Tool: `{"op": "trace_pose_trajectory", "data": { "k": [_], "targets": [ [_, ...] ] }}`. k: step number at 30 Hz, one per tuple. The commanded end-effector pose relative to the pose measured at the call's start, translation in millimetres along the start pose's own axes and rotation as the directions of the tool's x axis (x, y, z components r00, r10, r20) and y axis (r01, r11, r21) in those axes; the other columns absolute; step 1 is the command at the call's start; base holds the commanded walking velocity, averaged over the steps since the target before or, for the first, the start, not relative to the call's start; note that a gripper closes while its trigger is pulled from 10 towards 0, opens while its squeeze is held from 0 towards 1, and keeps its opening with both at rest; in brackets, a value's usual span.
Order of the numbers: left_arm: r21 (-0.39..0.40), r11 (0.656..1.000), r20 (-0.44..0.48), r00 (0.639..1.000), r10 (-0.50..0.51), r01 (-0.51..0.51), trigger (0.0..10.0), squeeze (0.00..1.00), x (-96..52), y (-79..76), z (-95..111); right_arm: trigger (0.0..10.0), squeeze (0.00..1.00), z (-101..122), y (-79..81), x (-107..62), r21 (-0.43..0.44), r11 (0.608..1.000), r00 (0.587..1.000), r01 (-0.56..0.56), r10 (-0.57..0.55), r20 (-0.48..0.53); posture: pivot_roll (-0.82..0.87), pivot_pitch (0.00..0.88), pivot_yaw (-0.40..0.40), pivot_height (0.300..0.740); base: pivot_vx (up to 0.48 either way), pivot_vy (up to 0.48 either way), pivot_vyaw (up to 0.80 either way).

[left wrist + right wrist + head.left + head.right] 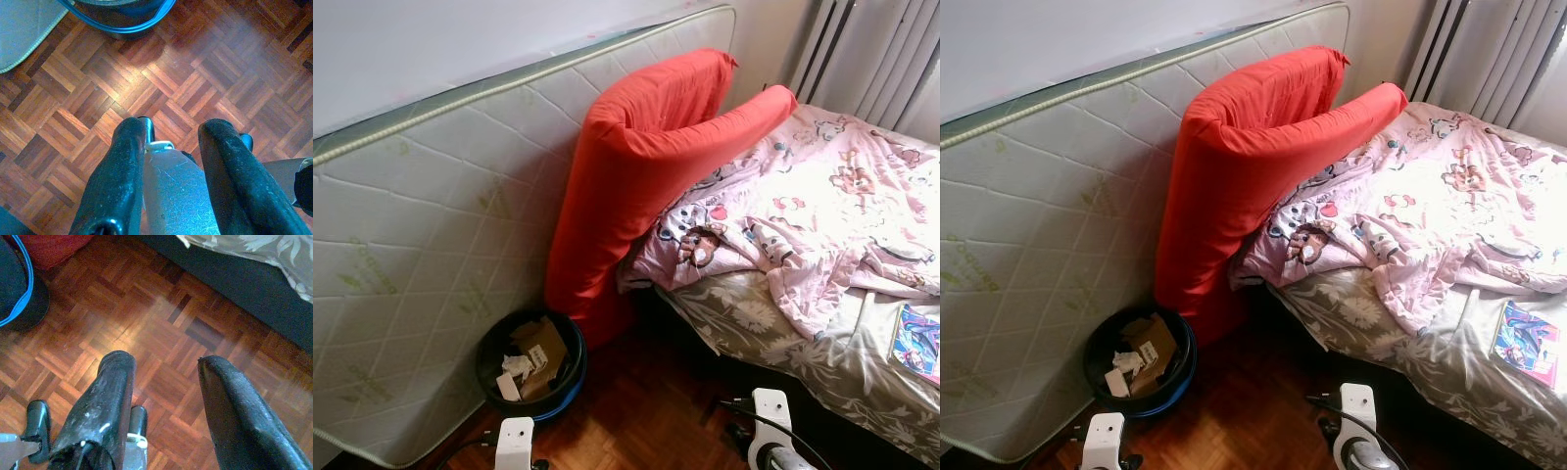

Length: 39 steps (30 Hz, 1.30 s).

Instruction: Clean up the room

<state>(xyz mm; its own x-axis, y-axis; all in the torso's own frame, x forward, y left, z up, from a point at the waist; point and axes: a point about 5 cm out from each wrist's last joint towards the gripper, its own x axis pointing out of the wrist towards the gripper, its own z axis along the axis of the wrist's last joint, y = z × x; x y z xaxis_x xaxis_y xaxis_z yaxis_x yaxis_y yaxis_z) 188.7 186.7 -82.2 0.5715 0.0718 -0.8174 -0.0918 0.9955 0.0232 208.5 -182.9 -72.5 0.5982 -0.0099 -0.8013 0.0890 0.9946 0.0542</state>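
left eye view: little tidying is judged done; the crumpled pink patterned quilt (822, 211) is left unmade, the black round bin (530, 364) filled. both jaws are held open, empty.

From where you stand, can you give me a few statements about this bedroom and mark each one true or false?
1. The bin on the floor holds cardboard and crumpled paper. True.
2. The red cushion lies flat on the floor. False: it stands leaning between the upright mattress and the bed.
3. A pink patterned blanket lies rumpled on the bed. True.
4. The right gripper holds a piece of paper. False: its fingers are apart over bare parquet floor.
5. A colourful book lies inside the bin. False: it lies on the bed, near its edge.
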Motion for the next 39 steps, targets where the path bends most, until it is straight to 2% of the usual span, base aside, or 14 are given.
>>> {"op": "trace_pose_trajectory", "data": {
  "k": [1,9,13,23,39],
  "targets": [
    [-0.002,1.000,-0.005,1.000,-0.003,0.003,10.0,0.00,0.0,-0.4,-0.7,10.0,0.00,4.0,-0.7,0.3,0.009,1.000,1.000,-0.012,0.012,0.010,0.00,0.000,-0.046,0.740,0.000,0.000,0.00],
    [0.010,1.000,-0.006,1.000,-0.002,0.002,10.0,0.00,0.0,-0.8,-0.5,10.0,0.00,6.8,-1.3,0.1,-0.003,1.000,0.999,-0.025,0.026,0.035,0.00,0.000,-0.050,0.740,0.000,0.000,0.00],
    [0.008,1.000,-0.008,1.000,-0.003,0.003,10.0,0.00,0.1,-1.1,-0.7,10.0,0.00,7.4,-3.3,-0.1,0.004,1.000,0.999,0.004,-0.004,0.044,-0.01,0.000,-0.050,0.740,0.000,0.000,0.00],
    [0.045,0.999,-0.005,1.000,-0.002,0.002,10.0,0.00,0.2,-0.6,0.4,10.0,0.00,7.0,-3.1,0.0,-0.010,1.000,0.999,-0.002,0.003,0.035,0.00,0.000,-0.048,0.740,0.000,0.000,-0.75],
    [0.053,0.999,-0.004,1.000,-0.005,0.005,10.0,0.00,0.2,-0.8,0.5,10.0,0.00,7.7,-2.9,0.0,-0.028,1.000,0.999,-0.006,0.007,0.041,-0.01,0.000,-0.050,0.740,0.000,-0.317,-0.09]
  ]
}}
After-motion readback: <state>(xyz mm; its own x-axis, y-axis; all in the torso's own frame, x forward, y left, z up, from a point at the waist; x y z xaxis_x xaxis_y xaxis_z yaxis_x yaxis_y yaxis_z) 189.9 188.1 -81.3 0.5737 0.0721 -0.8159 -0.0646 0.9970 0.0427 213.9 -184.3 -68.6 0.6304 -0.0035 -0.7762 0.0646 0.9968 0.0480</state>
